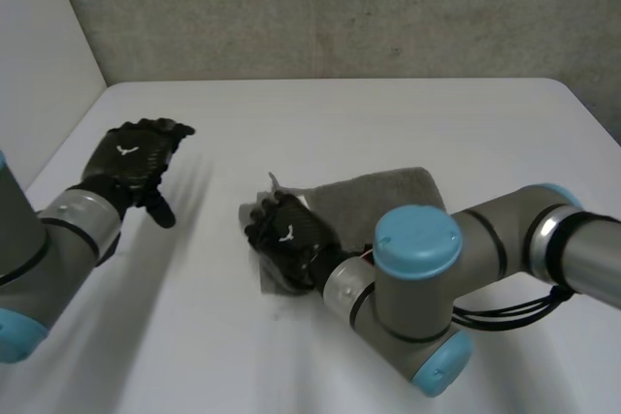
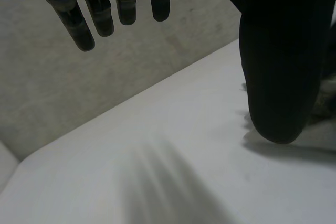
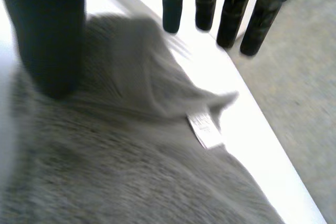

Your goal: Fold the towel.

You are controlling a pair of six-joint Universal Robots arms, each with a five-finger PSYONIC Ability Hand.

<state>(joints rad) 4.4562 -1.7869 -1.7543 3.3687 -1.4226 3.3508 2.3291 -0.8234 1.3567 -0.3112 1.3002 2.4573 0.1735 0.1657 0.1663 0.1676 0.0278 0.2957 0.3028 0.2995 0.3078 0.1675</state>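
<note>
The grey towel (image 1: 388, 196) lies on the white worktop (image 1: 320, 123), a little to the right of its middle, with a raised fold at its left end. The right hand (image 1: 288, 238) is over this left end, palm down. In the right wrist view its fingers (image 3: 231, 14) are straight and a little apart, reaching past the edge of the cloth and holding nothing. The thumb (image 3: 50, 40) is low over the fold, but I cannot tell if it touches. A small white label (image 3: 205, 129) sticks out of the towel under the palm. The left hand (image 1: 131, 164) is well apart from the towel, over the bare left side of the worktop. Its fingers (image 2: 102, 14) are straight and spread, and its thumb (image 2: 278, 66) points down at the worktop.
</note>
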